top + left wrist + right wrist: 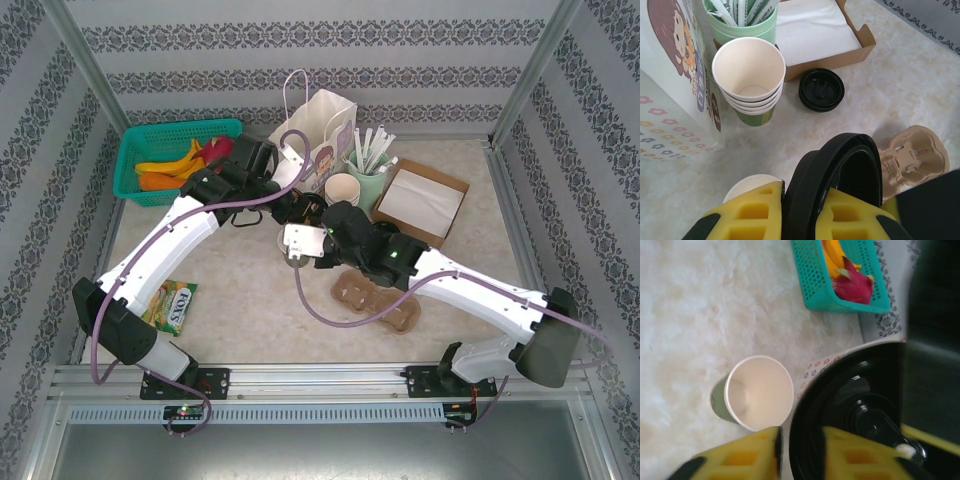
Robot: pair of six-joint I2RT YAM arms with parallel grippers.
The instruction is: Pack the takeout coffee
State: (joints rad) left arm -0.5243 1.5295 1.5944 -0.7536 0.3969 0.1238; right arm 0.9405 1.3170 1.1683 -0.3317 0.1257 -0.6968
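The left pincer [807, 195] is clamped on an edge-on black lid [852, 165], the right pincer [801, 435] flanks it too, grip impossible to tell, while the lidless takeout coffee cup [758, 392] stands upright on the bench [685, 315], lower left of centre in the right wrist view.

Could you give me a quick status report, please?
Left gripper shut on black lid, held on edge. Right gripper around same lid, grip unclear. Open cup stands unlidded on table. Cup stack and bag close by.
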